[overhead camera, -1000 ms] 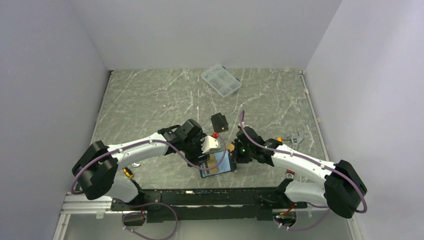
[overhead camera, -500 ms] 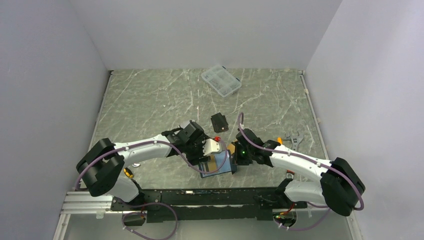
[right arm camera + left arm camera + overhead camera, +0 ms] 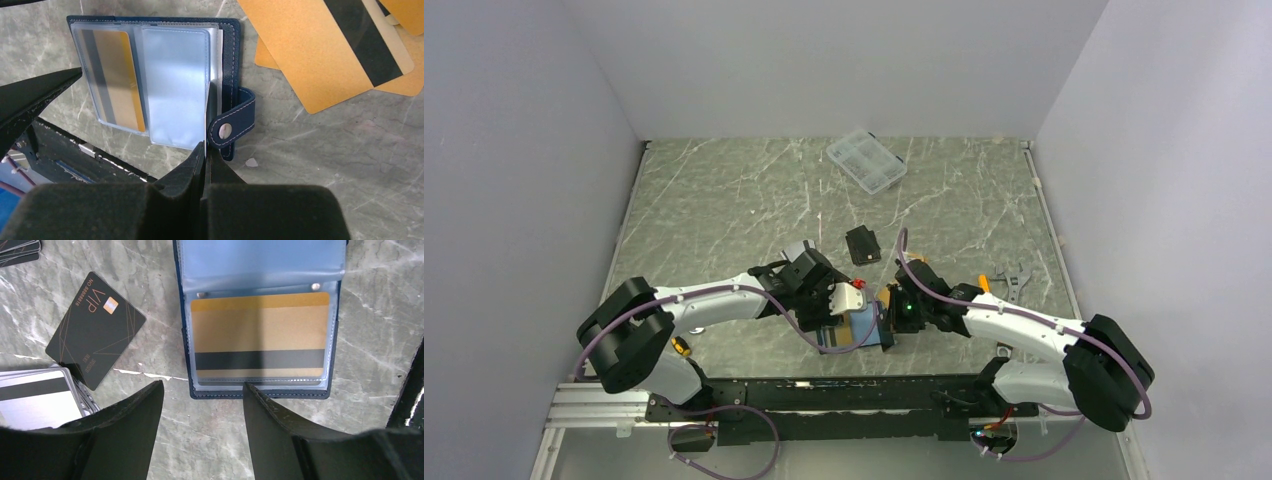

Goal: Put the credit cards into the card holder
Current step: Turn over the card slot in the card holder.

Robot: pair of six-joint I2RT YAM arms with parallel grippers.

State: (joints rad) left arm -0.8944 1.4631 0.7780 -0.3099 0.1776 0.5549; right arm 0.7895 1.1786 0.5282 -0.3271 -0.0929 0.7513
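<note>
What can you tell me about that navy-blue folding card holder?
The navy-blue folding card holder lies open on the grey marbled table. Its cover looks like stitched leather; inside are clear plastic sleeves. One sleeve holds a gold card with a dark stripe; the next looks empty. A snap tab sticks out sideways. The shut right gripper pinches a sleeve's edge.
</note>
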